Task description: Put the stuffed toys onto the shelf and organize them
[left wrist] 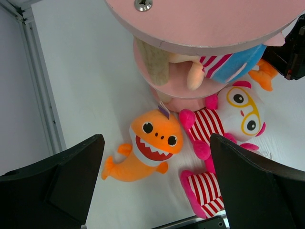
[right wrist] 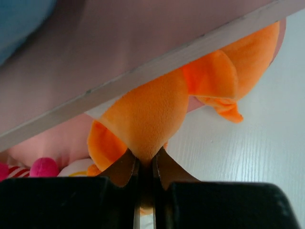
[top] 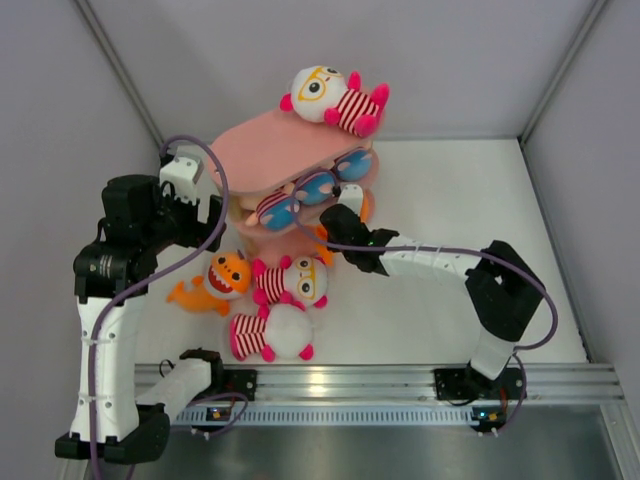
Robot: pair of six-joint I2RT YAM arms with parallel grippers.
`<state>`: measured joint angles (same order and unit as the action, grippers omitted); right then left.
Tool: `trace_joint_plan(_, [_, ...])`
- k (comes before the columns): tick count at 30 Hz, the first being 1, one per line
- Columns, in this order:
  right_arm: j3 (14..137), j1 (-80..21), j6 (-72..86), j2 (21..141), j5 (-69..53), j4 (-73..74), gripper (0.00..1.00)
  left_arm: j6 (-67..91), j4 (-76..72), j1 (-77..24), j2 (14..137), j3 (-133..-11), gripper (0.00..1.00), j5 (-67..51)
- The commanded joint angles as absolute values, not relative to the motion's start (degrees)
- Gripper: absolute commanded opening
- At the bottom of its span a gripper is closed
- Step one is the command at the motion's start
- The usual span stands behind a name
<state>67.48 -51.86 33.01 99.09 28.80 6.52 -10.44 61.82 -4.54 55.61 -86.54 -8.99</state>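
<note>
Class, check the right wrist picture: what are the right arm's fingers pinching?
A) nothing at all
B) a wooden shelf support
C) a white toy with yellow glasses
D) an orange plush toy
D: the right fingers are shut on a fold of the orange toy, just under a board of the shelf.
</note>
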Motion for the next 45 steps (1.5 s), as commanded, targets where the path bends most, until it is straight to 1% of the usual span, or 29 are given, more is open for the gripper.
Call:
trace_joint_plan(1, [68.03, -50.45, 33.66, 100.54, 31.64, -2.81, 0.00, -10.99, 61.88, -4.31, 54.93, -86.40, 0.98, -8.00])
trace_joint_plan(5, [66.80, -49.48, 35.68, 102.21, 29.89, -6.15, 0.00, -10.90, 61.96, -4.31, 55.28, -86.57, 0.98, -8.09])
trace_joint_plan(11, [68.29, -48.60, 36.65, 105.64, 28.83, -6.59, 0.00, -10.90, 61.96, -4.31, 54.84, -86.31, 0.98, -7.47])
trace_joint_plan(13, [68.29, -48.43, 36.91, 105.91, 28.83, -6.76, 0.02, -10.81, 62.05, -4.31, 54.84, -86.31, 0.98, -7.65])
trace_joint_plan(14, [68.20, -48.34, 37.26, 106.08, 28.74, -6.85, 0.07, -10.72, 61.96, -4.31, 54.84, -86.31, 0.98, -7.73])
trace_joint_plan(16, [67.85, -47.99, 37.62, 106.00, 28.30, -7.12, 0.10, -10.64, 61.96, -4.31, 54.84, -86.22, 0.98, -8.00])
trace_joint_plan(20, [67.59, -47.55, 37.97, 106.17, 27.07, -7.56, 0.31, -10.72, 61.88, -4.31, 55.02, -86.31, 0.98, -8.17])
trace_joint_plan(21, [67.76, -47.37, 37.88, 106.26, 26.72, -7.47, 0.34, -10.72, 61.88, -4.31, 55.02, -86.31, 0.98, -8.17])
trace_joint_plan(22, [67.76, -47.37, 37.97, 106.35, 26.20, -7.47, 0.40, -10.72, 61.87, -4.31, 55.02, -86.31, 0.98, -8.26])
trace_joint_plan(27, [67.76, -47.29, 37.44, 105.38, 25.40, -7.30, 0.54, -10.90, 62.05, -4.31, 54.84, -86.31, 0.98, -8.09])
trace_joint_plan(28, [67.68, -47.29, 37.27, 105.12, 25.14, -7.21, 0.61, -10.99, 62.05, -4.31, 54.84, -86.22, 0.98, -8.17])
trace_joint_plan(30, [66.98, -47.29, 37.18, 103.54, 24.79, -7.47, 0.66, -10.90, 61.96, -4.31, 54.67, -86.22, 0.98, -8.17])
trace_joint_plan(31, [66.71, -47.20, 36.92, 102.93, 24.44, -7.73, 0.72, -10.90, 62.05, -4.31, 54.75, -86.13, 0.98, -8.17])
trace_joint_plan(33, [66.09, -47.29, 36.39, 100.91, 23.91, -8.00, 0.78, -11.07, 61.96, -4.31, 54.67, -86.04, 0.98, -8.17])
trace_joint_plan(34, [66.01, -47.37, 35.52, 99.77, 23.56, -7.91, 0.83, -10.99, 61.88, -4.31, 54.58, -85.87, 0.98, -8.17])
trace_joint_plan(37, [66.36, -47.90, 33.23, 97.74, 23.64, -6.25, 0.89, -10.99, 61.96, -4.31, 54.41, -85.69, 0.98, -8.35])
trace_joint_plan(41, [66.36, -48.87, 32.08, 95.28, 22.68, -3.70, 0.94, -10.90, 62.05, -4.31, 54.49, -85.69, 0.98, -8.26])
trace_joint_plan(43, [65.83, -49.22, 32.34, 93.44, 22.15, -1.95, 0.99, -10.99, 61.96, -4.31, 54.40, -85.69, 0.98, -7.91])
trace_joint_plan(45, [64.95, -49.22, 32.52, 92.03, 21.54, -0.88, 0.99, -11.25, 62.14, -4.22, 54.32, -85.69, 0.98, -7.73])
